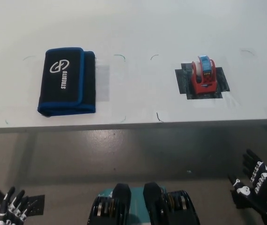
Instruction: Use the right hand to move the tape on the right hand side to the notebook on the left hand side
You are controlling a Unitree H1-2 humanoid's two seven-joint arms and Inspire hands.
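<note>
Head view: the red tape dispenser (203, 75) with a blue-and-white roll stands on a dark square patch (220, 79) at the right of the white bench (138, 28). Well apart to its left lies the black, blue-edged notebook (67, 82), closed. Below the bench edge, the black right robot hand (256, 180) hangs empty with fingers spread. The black-and-white left robot hand (11, 208) at the lower left corner seems open too, though partly cut off.

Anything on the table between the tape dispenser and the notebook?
No: the head view shows bare white table between tape dispenser and notebook, only thin pen marks.
</note>
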